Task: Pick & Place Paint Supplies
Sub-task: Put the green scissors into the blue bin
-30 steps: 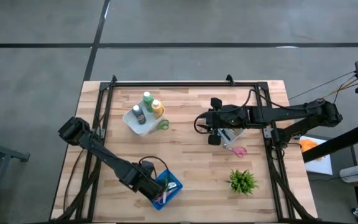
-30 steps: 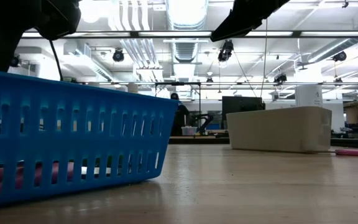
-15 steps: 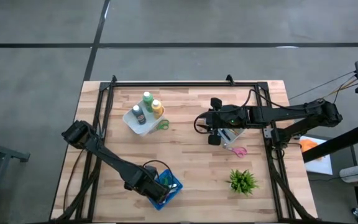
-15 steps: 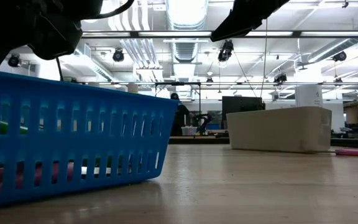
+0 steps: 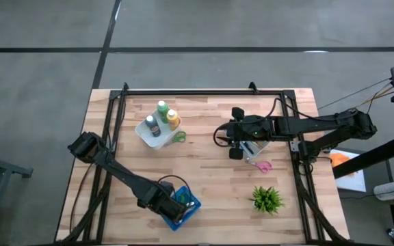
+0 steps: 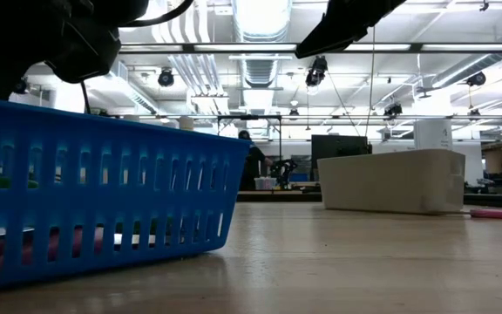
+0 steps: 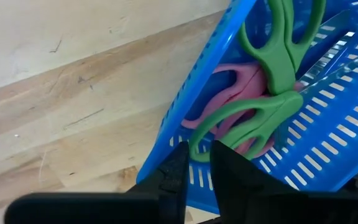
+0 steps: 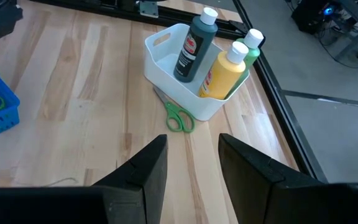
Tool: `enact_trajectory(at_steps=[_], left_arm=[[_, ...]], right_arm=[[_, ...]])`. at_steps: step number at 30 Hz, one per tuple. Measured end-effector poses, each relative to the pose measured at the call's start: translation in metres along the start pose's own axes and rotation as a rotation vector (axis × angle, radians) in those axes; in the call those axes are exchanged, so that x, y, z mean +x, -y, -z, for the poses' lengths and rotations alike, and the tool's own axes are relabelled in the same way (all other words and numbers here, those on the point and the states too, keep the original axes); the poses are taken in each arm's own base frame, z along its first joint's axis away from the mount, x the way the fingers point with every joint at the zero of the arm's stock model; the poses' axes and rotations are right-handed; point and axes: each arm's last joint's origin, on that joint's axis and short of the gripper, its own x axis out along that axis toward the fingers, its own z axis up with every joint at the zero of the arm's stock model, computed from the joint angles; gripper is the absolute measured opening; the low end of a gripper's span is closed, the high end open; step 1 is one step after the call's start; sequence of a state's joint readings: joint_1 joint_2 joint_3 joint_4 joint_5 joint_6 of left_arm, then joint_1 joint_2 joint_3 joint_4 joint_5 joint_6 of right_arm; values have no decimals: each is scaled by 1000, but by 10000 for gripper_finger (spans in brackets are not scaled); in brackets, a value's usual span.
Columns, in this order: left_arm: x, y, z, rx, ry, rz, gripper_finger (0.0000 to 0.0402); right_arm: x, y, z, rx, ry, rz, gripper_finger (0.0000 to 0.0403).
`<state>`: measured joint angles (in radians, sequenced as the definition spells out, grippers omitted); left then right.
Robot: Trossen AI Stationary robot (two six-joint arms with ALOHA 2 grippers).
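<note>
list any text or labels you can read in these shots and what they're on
No text reads clearly in any view.
Dark grey bottle: red and white label, wording too blurred to read.
Yellow-orange bottle: label patch on its side, unreadable.
Green bottle: mostly hidden, no label visible.
Blue basket, white bin, scissors: no print visible.

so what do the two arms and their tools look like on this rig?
Both arms are dark, near-black, built from slim jointed segments with bulkier housings at the joints. A thin black cable loops beside the left tool and another by the right tool. Each tool has two dark, flat-sided fingers, matte and plain. No markings show.
</note>
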<state>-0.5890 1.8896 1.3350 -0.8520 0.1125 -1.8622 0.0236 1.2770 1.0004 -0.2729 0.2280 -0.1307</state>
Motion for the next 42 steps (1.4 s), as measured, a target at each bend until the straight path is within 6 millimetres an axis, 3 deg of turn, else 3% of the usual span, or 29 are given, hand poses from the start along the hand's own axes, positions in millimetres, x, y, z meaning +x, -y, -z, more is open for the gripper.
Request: enact_trajectory(at_steps=[6,11,18,22,26,33,42], left_arm=[[-3,2,-1,14,-2,9,69],[-20,6,-9,98,37,-18,70],[-48,10,-29,319,263,-112,70],[-55,13,-45,436,404,-147,70],[-55,13,-68,531,472,-206,70],[-50,6,-124,530,529,-320,70],[-38,1,-192,574,538,-270,70]], right_arm=[[0,0,0,0,0,0,143],[0,0,0,0,0,0,143],[0,0,0,0,0,0,143],[0,0,0,0,0,0,143],[0,0,0,0,0,0,143],[0,0,0,0,0,0,143],[0,0,0,0,0,0,143]])
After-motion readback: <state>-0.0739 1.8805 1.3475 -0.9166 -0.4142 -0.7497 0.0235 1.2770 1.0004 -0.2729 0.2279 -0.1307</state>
